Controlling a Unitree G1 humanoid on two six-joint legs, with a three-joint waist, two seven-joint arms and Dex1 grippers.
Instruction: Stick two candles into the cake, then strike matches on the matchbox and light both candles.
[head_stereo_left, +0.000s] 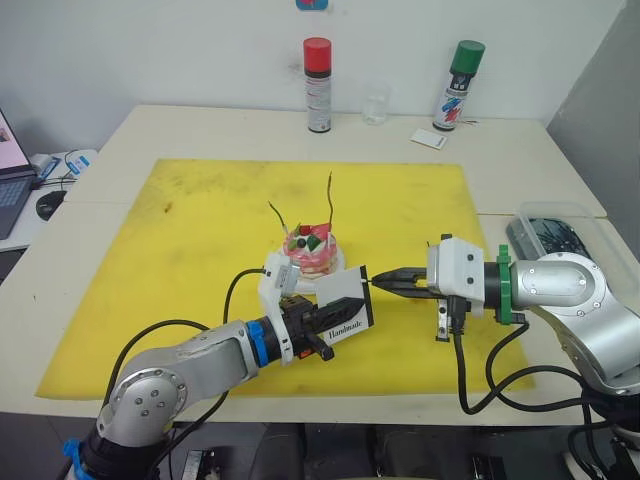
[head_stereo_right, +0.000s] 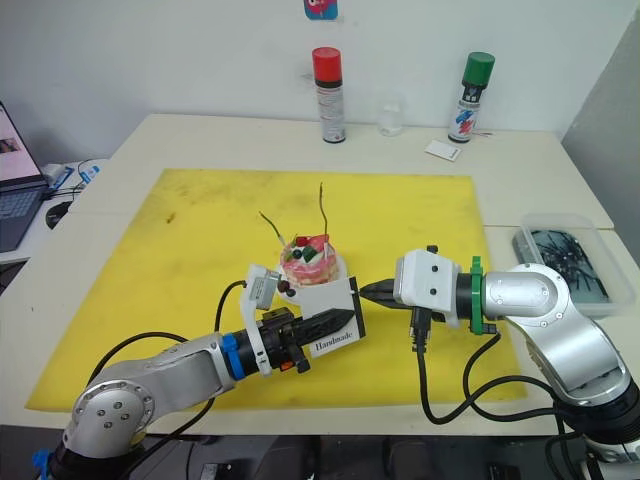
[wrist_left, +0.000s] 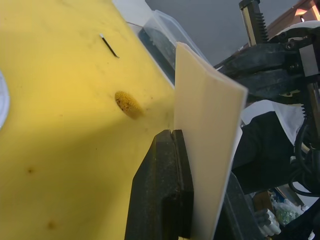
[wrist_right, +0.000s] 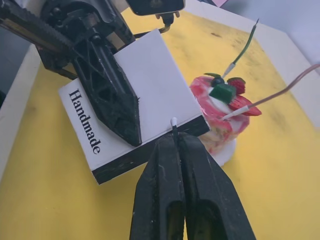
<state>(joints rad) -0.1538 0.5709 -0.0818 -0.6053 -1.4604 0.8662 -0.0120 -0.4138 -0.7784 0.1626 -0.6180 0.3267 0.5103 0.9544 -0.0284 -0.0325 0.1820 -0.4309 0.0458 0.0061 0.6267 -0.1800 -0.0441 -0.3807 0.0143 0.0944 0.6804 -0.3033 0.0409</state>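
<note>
The right pincer (wrist_right: 175, 137) pinches a short dark match (wrist_right: 174, 125) against the black strip of the flat white "Handmade" matchbox (head_stereo_left: 345, 308), clamped by the left pincer (head_stereo_left: 318, 325) near the yellow mat's (head_stereo_left: 200, 220) front edge. A flare could scorch the small pink cake (head_stereo_left: 312, 250) just behind.

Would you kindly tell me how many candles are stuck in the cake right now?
2. One candle rises near-upright from the cake, towards its right side; the other candle leans out towards the robot's left. None seems hidden.
</note>
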